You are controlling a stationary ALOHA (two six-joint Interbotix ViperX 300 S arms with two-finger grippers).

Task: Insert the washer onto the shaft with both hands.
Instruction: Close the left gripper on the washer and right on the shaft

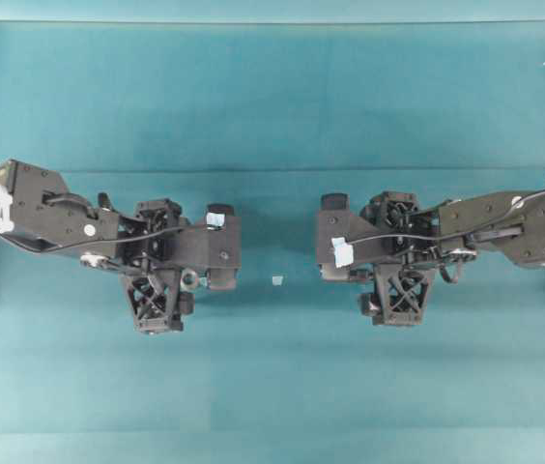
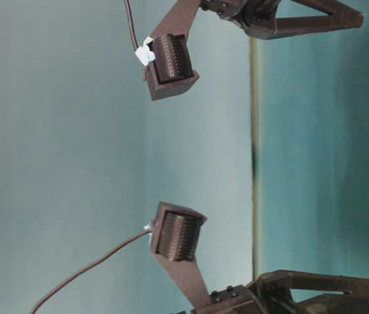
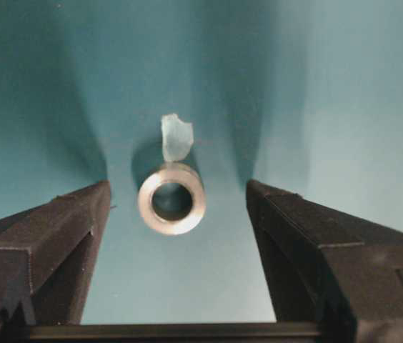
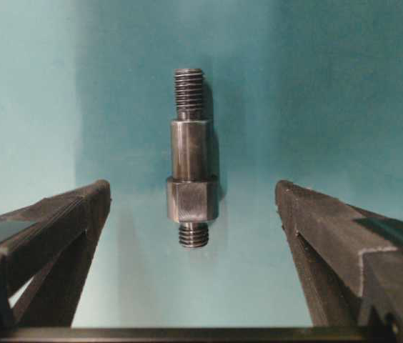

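The left hand (image 3: 176,214) stands wide open and empty over the teal counter (image 1: 272,116), with the washer (image 3: 171,199) lying flat between its fingers, a pale scrap (image 3: 176,137) touching its far edge; I would lower straight and close on the ring's rim only, leaving the hole free. The right hand (image 4: 194,214) is likewise spread and empty, the shaft (image 4: 191,158) lying lengthwise between its fingers; gripping the thicker collar should leave a threaded end exposed for the washer.
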